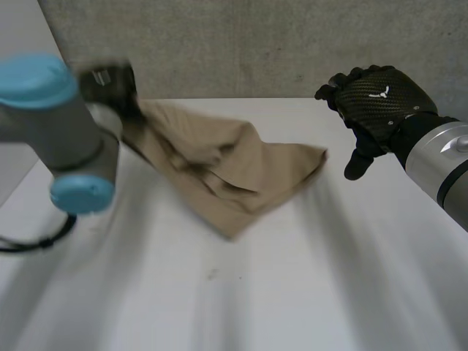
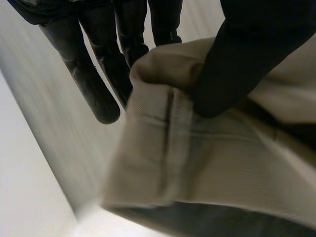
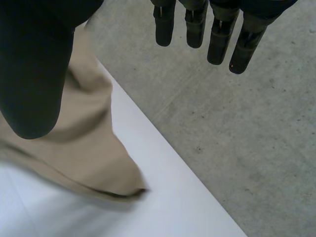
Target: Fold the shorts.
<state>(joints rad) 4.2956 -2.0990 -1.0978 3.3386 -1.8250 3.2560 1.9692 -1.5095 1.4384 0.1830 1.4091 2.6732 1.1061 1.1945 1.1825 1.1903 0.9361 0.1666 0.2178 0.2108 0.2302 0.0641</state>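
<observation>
While left hand [image 1: 110, 82] pinches the shorts [image 1: 219, 164] by one raised edge, rest trailing on the surface [image 1: 307, 292], right hand [image 1: 376, 102] hangs relaxed, empty, beside them. Carry edge across low, cloth taut.

Soft, even, moderately bright light

You have tan shorts [image 1: 227, 164], crumpled and creased, on the far half of the white table [image 1: 307, 292], left of centre. One stitched edge is raised off the surface, pinched in the left hand [image 2: 237, 59]. From there the cloth slopes down to the table, one corner pointing right, another toward the near side.
</observation>
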